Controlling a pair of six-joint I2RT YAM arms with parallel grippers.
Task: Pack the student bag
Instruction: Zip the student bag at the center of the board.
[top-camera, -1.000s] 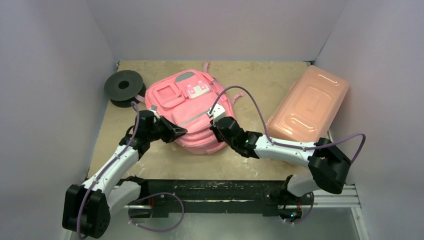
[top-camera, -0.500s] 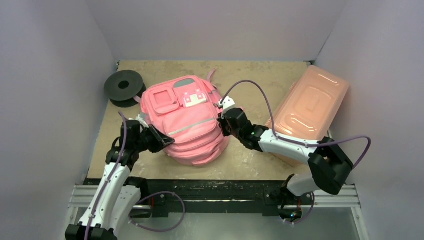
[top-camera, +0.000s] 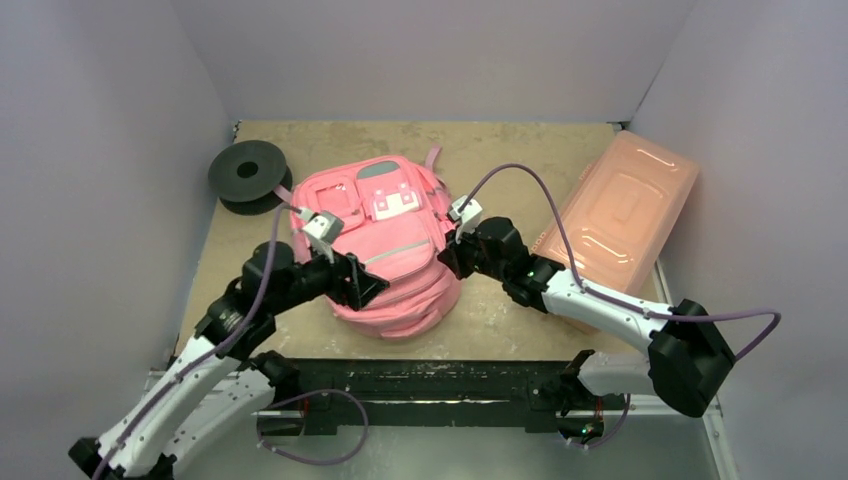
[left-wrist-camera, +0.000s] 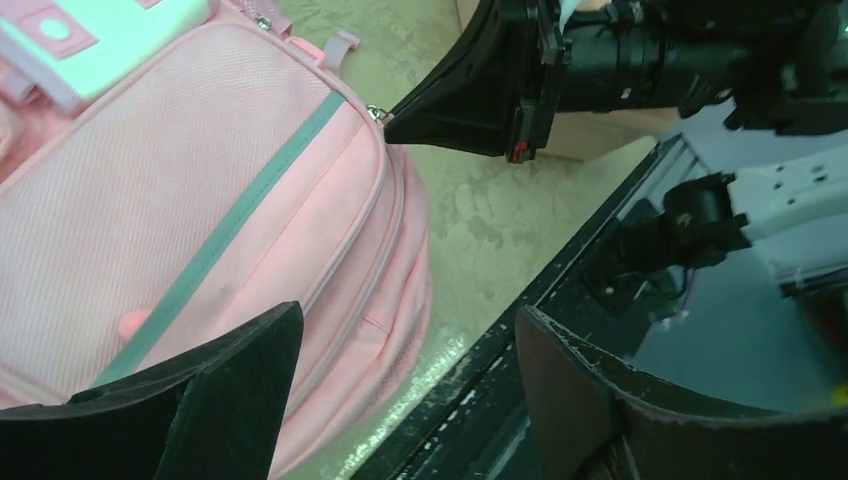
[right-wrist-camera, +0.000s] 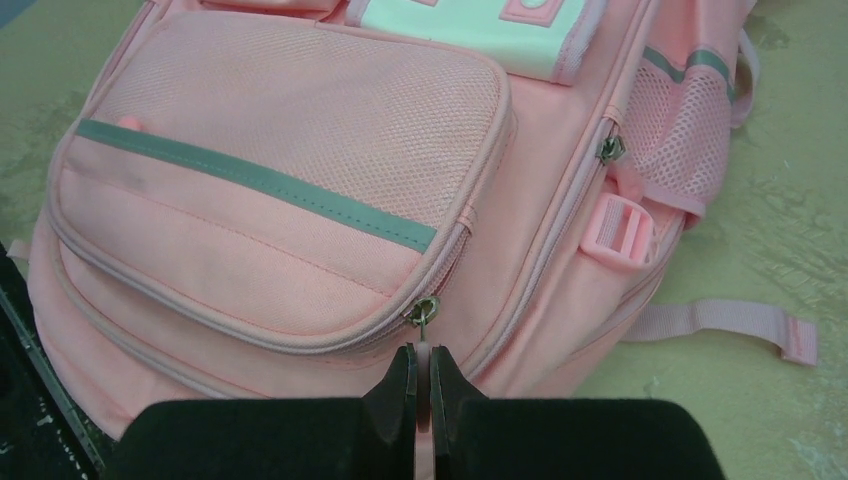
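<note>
The student bag (top-camera: 385, 250) is a pink backpack lying front-up in the middle of the table, with a grey stripe (right-wrist-camera: 250, 180) across its front pocket. My right gripper (right-wrist-camera: 422, 352) is shut on the pink zipper pull (right-wrist-camera: 423, 358) of the front pocket, at the bag's right side (top-camera: 452, 262). The left wrist view shows that same gripper (left-wrist-camera: 480, 90) pinching at the zipper. My left gripper (left-wrist-camera: 405, 360) stands open over the bag's near left corner (top-camera: 365, 285), with nothing between its fingers.
A black spool (top-camera: 248, 175) lies at the back left, close to the bag's top. A rigid salmon-pink box (top-camera: 620, 210) with a lid lies at the right. The table's near edge and black rail (left-wrist-camera: 520, 330) run just below the bag.
My left gripper has opened, let go of the bag's left edge and risen over its near corner. The bag has turned and slid toward the near edge. The right gripper stays shut on the zipper pull.
</note>
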